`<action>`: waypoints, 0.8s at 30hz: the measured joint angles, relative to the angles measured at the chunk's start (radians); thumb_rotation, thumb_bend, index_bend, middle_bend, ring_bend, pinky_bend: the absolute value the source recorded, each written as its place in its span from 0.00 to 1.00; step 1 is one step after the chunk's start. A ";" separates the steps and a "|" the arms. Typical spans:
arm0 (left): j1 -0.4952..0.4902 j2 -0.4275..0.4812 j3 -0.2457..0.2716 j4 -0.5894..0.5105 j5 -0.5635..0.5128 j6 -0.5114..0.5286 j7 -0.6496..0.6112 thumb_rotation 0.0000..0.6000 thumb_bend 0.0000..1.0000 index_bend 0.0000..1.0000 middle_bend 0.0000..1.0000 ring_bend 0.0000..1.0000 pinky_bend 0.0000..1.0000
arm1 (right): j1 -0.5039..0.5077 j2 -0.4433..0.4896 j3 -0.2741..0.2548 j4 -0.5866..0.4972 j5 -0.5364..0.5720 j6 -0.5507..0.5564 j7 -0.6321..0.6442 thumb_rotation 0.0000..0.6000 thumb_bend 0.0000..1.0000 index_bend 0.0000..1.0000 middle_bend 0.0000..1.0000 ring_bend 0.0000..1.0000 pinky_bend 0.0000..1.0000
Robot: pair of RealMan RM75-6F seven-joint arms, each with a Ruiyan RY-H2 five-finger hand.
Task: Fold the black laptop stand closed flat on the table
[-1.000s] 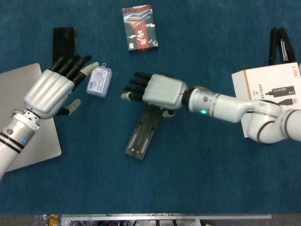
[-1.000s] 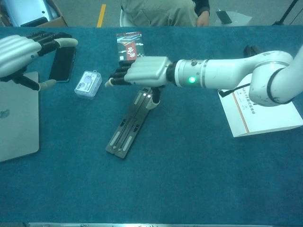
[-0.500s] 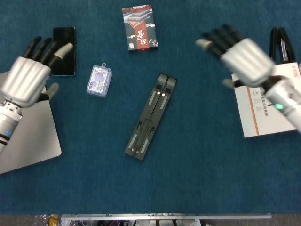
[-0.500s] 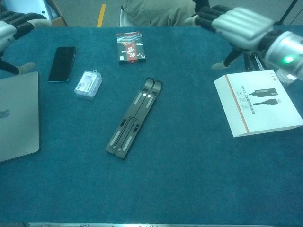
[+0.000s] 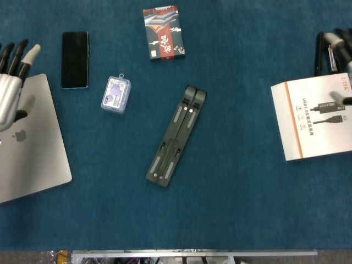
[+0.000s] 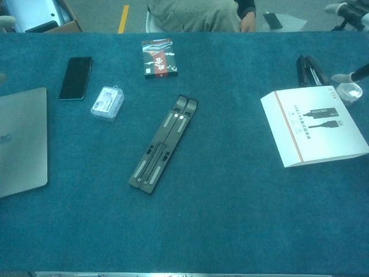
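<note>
Both hands have pulled off to the edges, left hand (image 5: 10, 93) fingers spread, right's state unclear, laptop stand (image 5: 177, 136) flat.

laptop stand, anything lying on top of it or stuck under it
Nothing lies on the laptop stand; it rests folded flat on the blue table, with neither hand touching it. Whatever lies beneath it is hidden.

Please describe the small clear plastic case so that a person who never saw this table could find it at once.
Start from the silver laptop at the left edge of the blue table. Beyond its far right corner lies a black phone, and just right of the phone is the small clear plastic case. It is see-through, with a purple and white inside, and far smaller than the folded black laptop stand to its right.
</note>
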 measured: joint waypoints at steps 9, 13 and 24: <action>0.072 0.017 0.018 -0.055 0.009 0.085 0.009 1.00 0.34 0.00 0.00 0.00 0.00 | -0.137 0.004 0.021 0.021 0.015 0.116 0.012 1.00 0.11 0.00 0.08 0.00 0.00; 0.100 0.020 0.026 -0.073 0.025 0.120 0.011 1.00 0.34 0.00 0.00 0.00 0.00 | -0.177 0.006 0.032 0.024 0.010 0.140 0.027 1.00 0.11 0.00 0.08 0.00 0.00; 0.138 0.007 0.024 -0.064 0.057 0.168 -0.013 1.00 0.34 0.00 0.00 0.00 0.00 | -0.233 0.016 0.060 0.023 -0.017 0.143 0.048 1.00 0.11 0.00 0.08 0.00 0.00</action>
